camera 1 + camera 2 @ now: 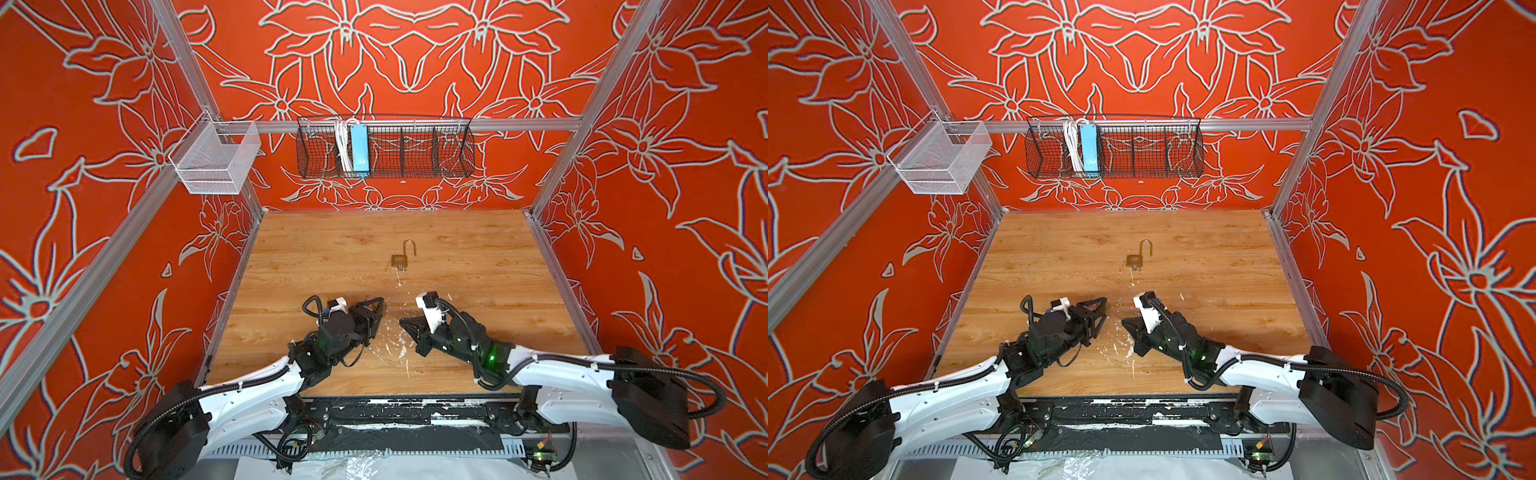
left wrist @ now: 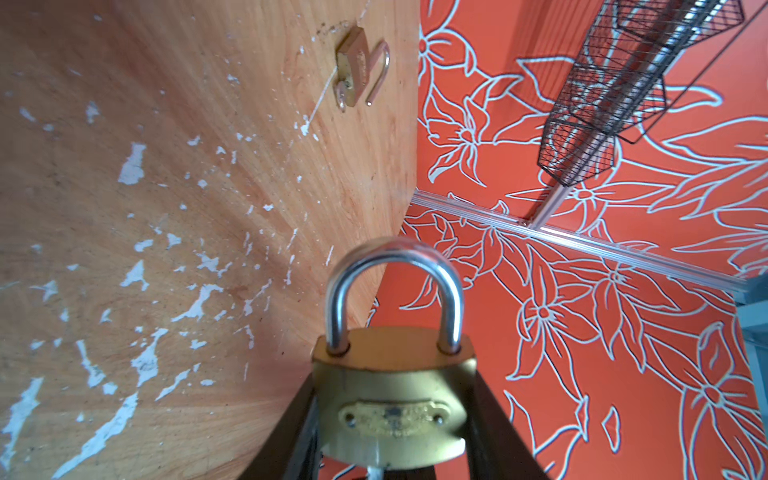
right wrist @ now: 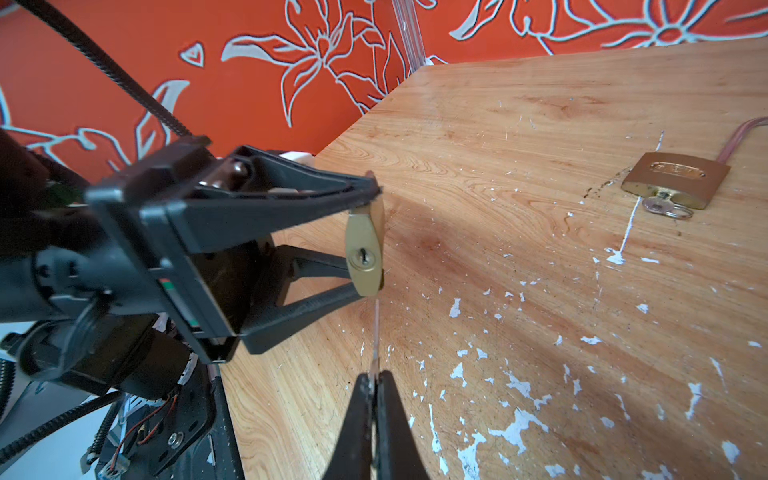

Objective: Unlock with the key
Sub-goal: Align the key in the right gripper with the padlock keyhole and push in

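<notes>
My left gripper [image 2: 395, 397] is shut on the body of a brass padlock [image 2: 395, 415], gripped by its two narrow sides. The steel shackle [image 2: 395, 266] is seated in the body. In the right wrist view the padlock [image 3: 365, 232] shows its underside with the keyhole [image 3: 362, 258], held in the left gripper [image 3: 365, 241]. My right gripper [image 3: 374, 380] is shut on a thin key [image 3: 376, 332], seen edge-on. The key's tip lies at the lock's lower end, beside the keyhole and not in it. In both top views the left gripper [image 1: 380, 305] [image 1: 1105, 305] faces the right gripper [image 1: 402, 322] [image 1: 1124, 322] across a small gap.
A second brass padlock [image 1: 402, 259] [image 1: 1137, 259] [image 3: 675, 178] lies flat mid-table, shackle swung open, with a key [image 3: 665, 208] in its base. The wooden tabletop [image 1: 478, 266] has chipped white patches. A black wire basket [image 1: 386, 149] and a white mesh basket [image 1: 216, 160] hang on the walls.
</notes>
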Robot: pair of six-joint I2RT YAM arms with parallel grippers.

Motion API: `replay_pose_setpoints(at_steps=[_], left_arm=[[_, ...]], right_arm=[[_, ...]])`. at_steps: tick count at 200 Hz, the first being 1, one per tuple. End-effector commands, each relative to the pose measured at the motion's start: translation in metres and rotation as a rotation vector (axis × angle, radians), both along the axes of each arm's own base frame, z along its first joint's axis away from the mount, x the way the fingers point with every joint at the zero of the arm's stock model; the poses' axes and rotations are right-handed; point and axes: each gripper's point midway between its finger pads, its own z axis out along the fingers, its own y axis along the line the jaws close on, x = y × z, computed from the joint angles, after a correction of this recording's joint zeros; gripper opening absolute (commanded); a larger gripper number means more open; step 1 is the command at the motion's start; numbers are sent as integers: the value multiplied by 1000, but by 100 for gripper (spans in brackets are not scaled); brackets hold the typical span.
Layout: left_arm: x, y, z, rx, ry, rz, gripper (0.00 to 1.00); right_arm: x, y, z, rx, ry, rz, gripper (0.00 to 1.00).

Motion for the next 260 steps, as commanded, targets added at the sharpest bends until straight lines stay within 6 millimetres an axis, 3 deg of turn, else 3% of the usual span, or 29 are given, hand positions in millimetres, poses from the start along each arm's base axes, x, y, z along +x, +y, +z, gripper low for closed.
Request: replay_pose_setpoints(at_steps=[1,144,198,260], left_arm=[[-1,0,19,-33,-58,-1,0],[-1,4,10,-5,-50,14,0],[3,1,22,55,-107,-3,0],[3,5,16,55,-97,16,0]], right_arm=[[1,12,22,62,-14,16,0],[10,18,25,39,1,-14,0],[12,16,17,35,56,-53,0],[-1,18,25,42,43,-100,0]])
